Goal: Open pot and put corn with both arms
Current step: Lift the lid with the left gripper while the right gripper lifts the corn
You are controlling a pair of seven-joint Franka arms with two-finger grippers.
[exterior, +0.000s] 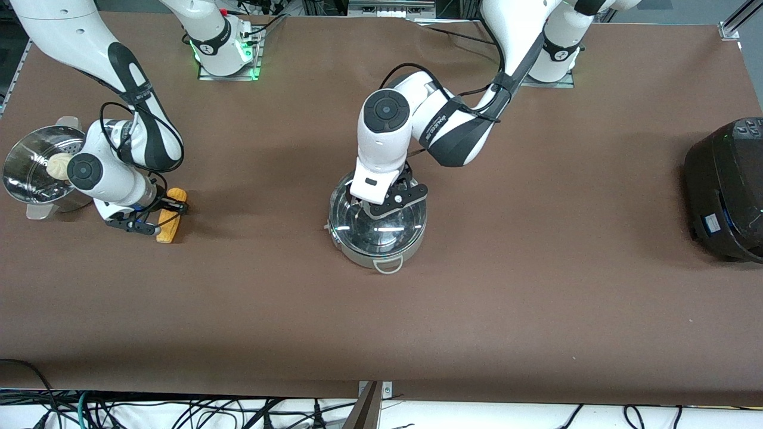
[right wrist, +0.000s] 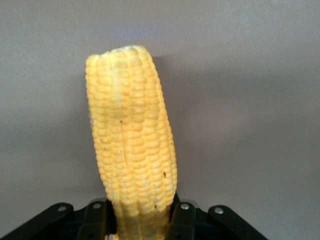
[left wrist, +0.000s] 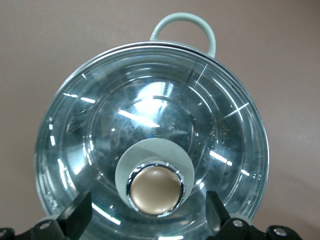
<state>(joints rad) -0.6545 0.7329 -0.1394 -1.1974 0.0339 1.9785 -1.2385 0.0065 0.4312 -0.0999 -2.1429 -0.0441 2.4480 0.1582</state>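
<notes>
The steel pot (exterior: 381, 247) stands mid-table with its glass lid (exterior: 357, 217) on. My left gripper (exterior: 388, 201) is low over the lid. In the left wrist view the gripper (left wrist: 148, 220) is open, with one finger on each side of the tan knob (left wrist: 155, 190) and a gap to each. The pot's loop handle (left wrist: 185, 22) shows past the lid (left wrist: 150, 125). My right gripper (exterior: 161, 215) is shut on the yellow corn (exterior: 169, 221) at table level, toward the right arm's end. In the right wrist view the fingers (right wrist: 182, 220) clamp the corn (right wrist: 131, 140) near one end.
A steel steamer pan (exterior: 27, 167) with a white bun (exterior: 58, 165) stands beside the right gripper, at the table's edge. A black rice cooker (exterior: 727, 190) stands at the left arm's end of the brown table (exterior: 536, 286).
</notes>
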